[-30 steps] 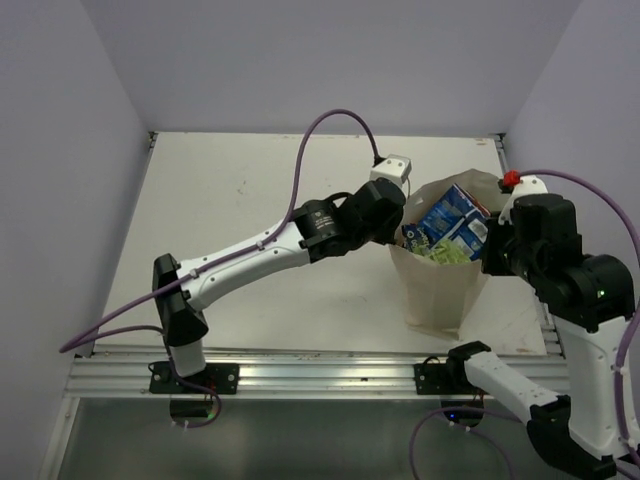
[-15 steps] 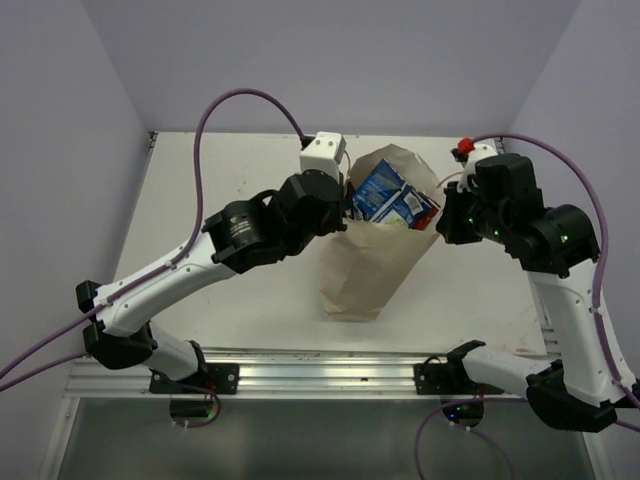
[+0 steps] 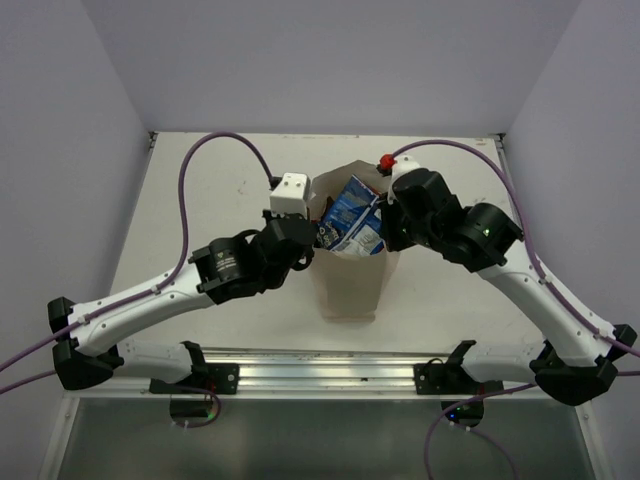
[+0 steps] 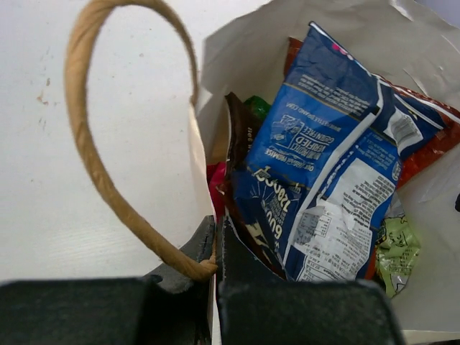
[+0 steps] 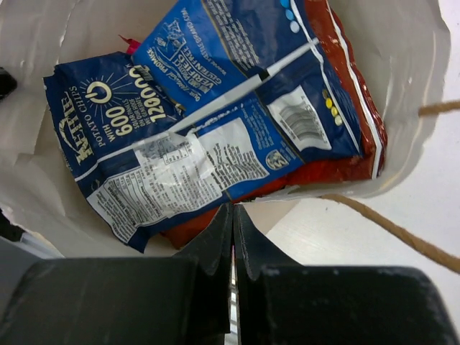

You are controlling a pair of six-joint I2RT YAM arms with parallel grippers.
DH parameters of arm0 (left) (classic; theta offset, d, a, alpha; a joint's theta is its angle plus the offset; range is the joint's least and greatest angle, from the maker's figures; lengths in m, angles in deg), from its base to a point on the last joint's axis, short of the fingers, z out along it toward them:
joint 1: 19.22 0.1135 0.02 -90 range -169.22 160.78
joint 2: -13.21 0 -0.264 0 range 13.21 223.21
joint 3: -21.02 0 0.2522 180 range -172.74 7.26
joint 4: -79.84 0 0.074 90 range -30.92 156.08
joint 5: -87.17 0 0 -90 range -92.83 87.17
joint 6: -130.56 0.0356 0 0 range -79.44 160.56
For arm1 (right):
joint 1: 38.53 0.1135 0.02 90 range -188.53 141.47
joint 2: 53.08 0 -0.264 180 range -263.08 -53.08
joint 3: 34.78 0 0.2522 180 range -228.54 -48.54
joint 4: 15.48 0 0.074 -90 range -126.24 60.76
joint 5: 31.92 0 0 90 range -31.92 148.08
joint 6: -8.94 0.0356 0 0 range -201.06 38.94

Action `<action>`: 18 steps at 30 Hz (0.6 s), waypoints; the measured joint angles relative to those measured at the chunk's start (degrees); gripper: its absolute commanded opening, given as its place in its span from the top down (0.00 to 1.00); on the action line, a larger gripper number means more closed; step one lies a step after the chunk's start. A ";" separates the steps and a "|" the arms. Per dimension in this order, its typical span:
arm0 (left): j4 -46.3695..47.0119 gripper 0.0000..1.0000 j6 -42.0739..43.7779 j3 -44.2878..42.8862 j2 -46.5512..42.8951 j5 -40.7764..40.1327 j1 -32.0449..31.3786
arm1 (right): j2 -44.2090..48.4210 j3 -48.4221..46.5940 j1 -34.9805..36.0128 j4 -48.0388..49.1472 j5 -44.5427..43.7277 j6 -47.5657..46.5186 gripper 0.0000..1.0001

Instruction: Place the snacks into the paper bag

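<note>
The tan paper bag [image 3: 350, 285] stands upright mid-table, its mouth open. A blue chip packet [image 3: 350, 215] lies inside, below the rim. My left gripper [image 3: 318, 233] is shut on the bag's left rim, right where the loop handle [image 4: 93, 136] is fixed, as the left wrist view [image 4: 215, 243] shows. My right gripper [image 3: 389, 232] is shut on the opposite rim [image 5: 232, 213]. Inside lie the blue packet [image 4: 323, 187], a red one [image 5: 352, 100], a brown one [image 4: 239, 136], a green one [image 4: 257, 108], a pale green one [image 4: 395, 251] and a magenta one [image 4: 215, 188].
The white table [image 3: 210, 190] is walled at the back and on both sides. A metal rail [image 3: 320, 375] runs along the near edge. Purple cables [image 3: 215, 140] arch above both arms. The bag's other handle [image 5: 395, 233] hangs outside the rim.
Both arms have carried the bag leftward from the right side of the table to the middle. Both grippers have kept their hold on its rims.
</note>
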 measured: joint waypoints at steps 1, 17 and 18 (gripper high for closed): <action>-0.13 1.00 -0.33 0.35 -0.63 -0.72 0.00 | 0.04 0.72 0.24 1.07 -0.33 0.22 1.00; -0.07 0.04 -0.04 0.33 -0.59 -3.78 0.26 | -0.83 1.84 1.84 3.98 -2.62 1.57 0.74; 0.61 0.00 0.28 0.11 -0.59 -3.80 0.26 | -1.05 1.01 1.90 3.06 -3.02 1.62 0.56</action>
